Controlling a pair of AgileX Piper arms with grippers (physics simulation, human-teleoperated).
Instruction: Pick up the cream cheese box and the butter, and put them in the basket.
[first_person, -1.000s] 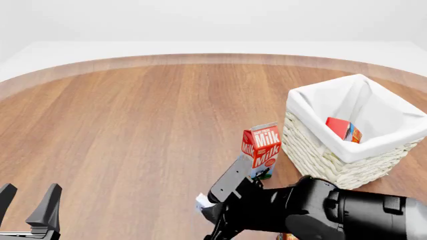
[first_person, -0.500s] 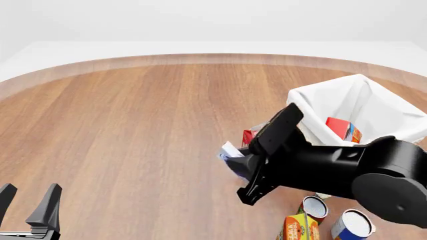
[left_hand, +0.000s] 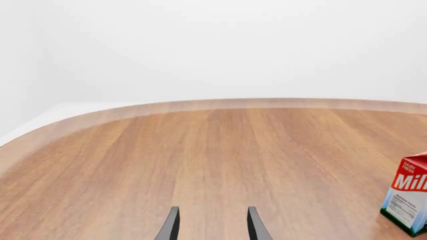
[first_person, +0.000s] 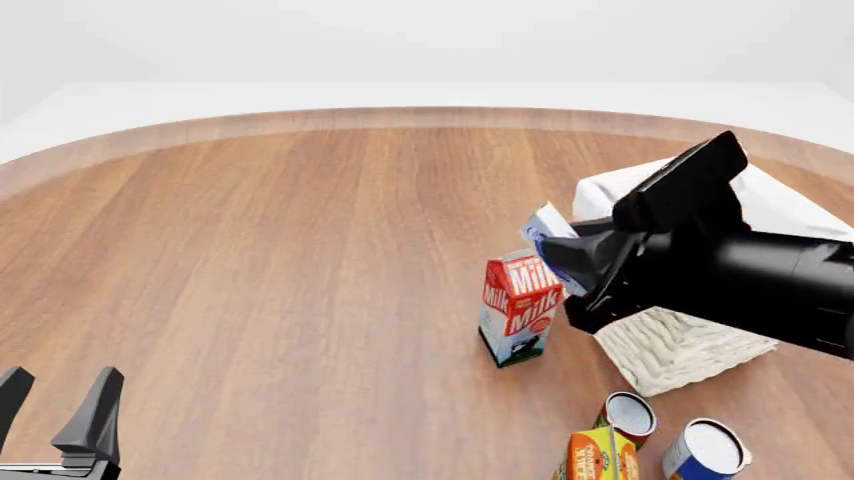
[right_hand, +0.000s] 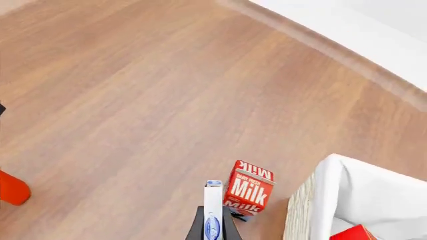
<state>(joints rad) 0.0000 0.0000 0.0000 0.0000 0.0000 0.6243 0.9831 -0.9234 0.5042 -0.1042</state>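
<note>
My right gripper (first_person: 561, 258) is shut on the cream cheese box (first_person: 545, 226), a small pale box with blue, and holds it in the air above the milk carton, beside the near-left corner of the basket (first_person: 674, 352). In the right wrist view the box (right_hand: 213, 210) shows edge-on between the fingers, with the basket's white cloth rim (right_hand: 331, 192) beside it. A red corner inside the basket is the butter (right_hand: 357, 233). In the front view the right arm hides the butter. My left gripper (first_person: 60, 412) is open and empty at the near left; its fingers (left_hand: 171, 226) hang over bare wood.
A red-white milk carton (first_person: 518, 310) stands upright just left of the basket; it also shows in the right wrist view (right_hand: 248, 191) and the left wrist view (left_hand: 408, 200). Two cans (first_person: 625, 412) (first_person: 703, 450) and an orange-yellow carton (first_person: 598, 455) stand at the near right.
My right arm has risen from the table's near edge and swung right and away with the cream cheese box, up to the basket's side, uncovering the cans and orange carton. The left arm has not moved.
</note>
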